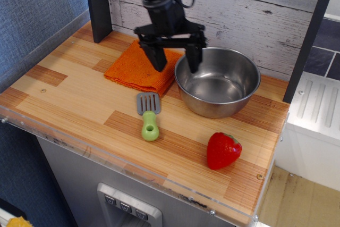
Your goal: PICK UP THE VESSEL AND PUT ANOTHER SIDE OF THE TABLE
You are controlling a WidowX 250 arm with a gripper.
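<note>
Arm's showing all black here, matte finish, no other colour on it. Gripper [176, 62] is showing two flat, blunt black fingers [158, 58], each tapering a bit toward the tip, hanging off a horizontal black crossbar w/ small brackets at both ends. Above that, a chunky black wrist block is narrowing into the arm, edges squared off. A thin black cable is looping out on the right side of the wrist. Screws and markings too small to make out.
</note>
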